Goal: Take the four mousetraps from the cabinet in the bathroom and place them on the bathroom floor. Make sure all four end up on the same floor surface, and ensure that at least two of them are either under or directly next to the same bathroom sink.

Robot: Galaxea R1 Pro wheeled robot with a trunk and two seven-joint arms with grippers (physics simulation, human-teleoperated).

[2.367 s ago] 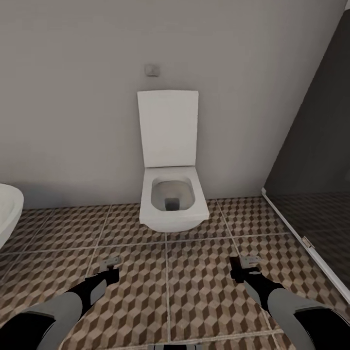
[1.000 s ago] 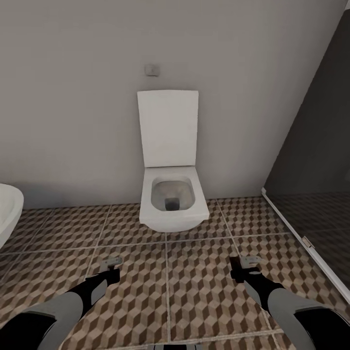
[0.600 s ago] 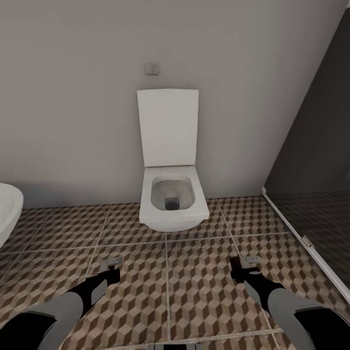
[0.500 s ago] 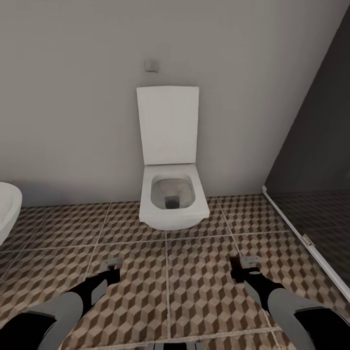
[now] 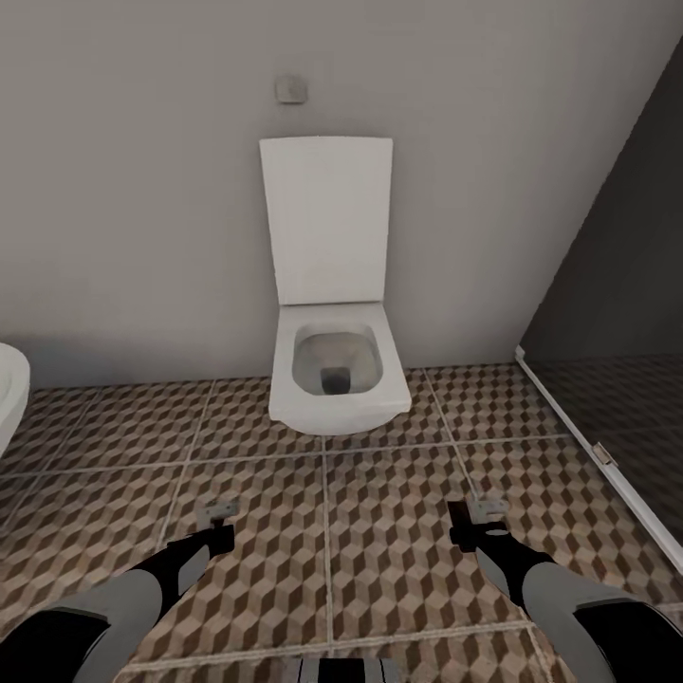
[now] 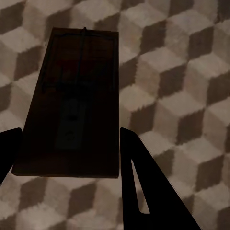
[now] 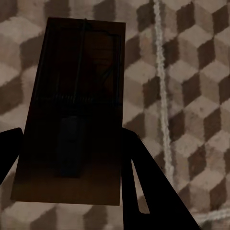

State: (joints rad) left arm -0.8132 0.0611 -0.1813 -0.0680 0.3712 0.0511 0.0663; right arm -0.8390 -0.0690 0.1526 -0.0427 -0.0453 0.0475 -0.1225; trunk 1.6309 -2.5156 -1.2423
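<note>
A dark-brown mousetrap (image 6: 72, 105) lies flat between the fingers of my left gripper (image 6: 72, 163), which is shut on it above the cube-patterned bathroom floor (image 6: 182, 72). My right gripper (image 7: 72, 167) is shut on a second mousetrap (image 7: 76, 110) in the same way, over a pale grout line (image 7: 163, 96). In the head view both arms reach forward low over the bathroom floor (image 5: 379, 531), with the left gripper (image 5: 218, 520) and the right gripper (image 5: 479, 517) level with each other. The cabinet is out of view, and only the rim of the sink shows.
A white toilet (image 5: 332, 370) with its lid up stands against the grey wall straight ahead. A dark glass partition (image 5: 617, 285) with a white floor rail (image 5: 579, 436) closes the right side. A white rounded rim (image 5: 9, 389) shows at the left edge.
The whole view has shifted: the toilet looks slightly larger and the white rim has slid further off the left edge. Both arms hold the same pose with their traps.
</note>
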